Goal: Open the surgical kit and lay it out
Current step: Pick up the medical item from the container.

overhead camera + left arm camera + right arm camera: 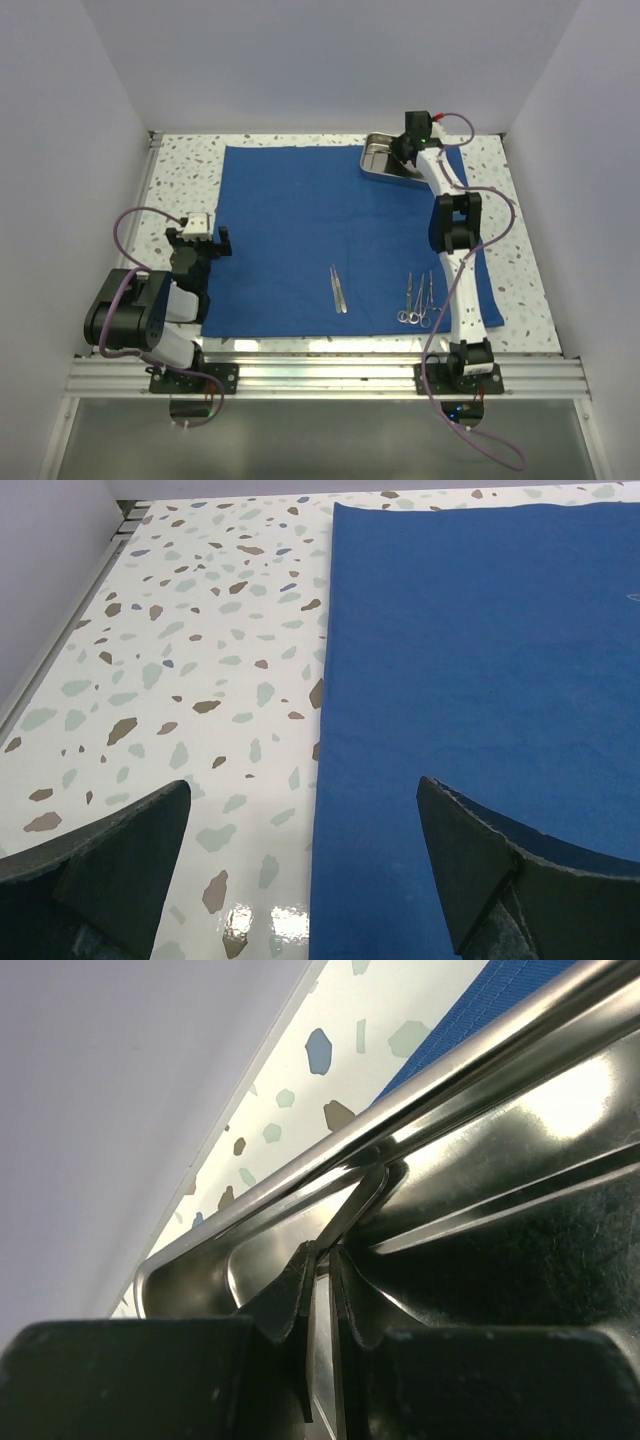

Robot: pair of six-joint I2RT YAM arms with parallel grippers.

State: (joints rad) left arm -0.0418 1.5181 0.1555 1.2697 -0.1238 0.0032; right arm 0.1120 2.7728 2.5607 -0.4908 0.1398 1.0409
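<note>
The royal-blue cloth [300, 220] lies spread flat on the table. Thin steel tweezers [338, 288] and ring-handled forceps [415, 300] rest on its near part. The shiny steel tray [372, 150] sits at the cloth's far right corner. My right gripper [405, 155] reaches down into it. In the right wrist view the right gripper [322, 1255] is shut on a thin steel instrument [358, 1205] that leans up to the tray's [520, 1160] rim. My left gripper [200, 240] stands open over the cloth's left edge [480, 630]; the left gripper [303, 783] holds nothing.
White walls enclose the speckled tabletop [200, 630] on the left, back and right. A strip of bare table runs left of the cloth. The right arm [455, 230] stretches over the cloth's right side, just right of the forceps.
</note>
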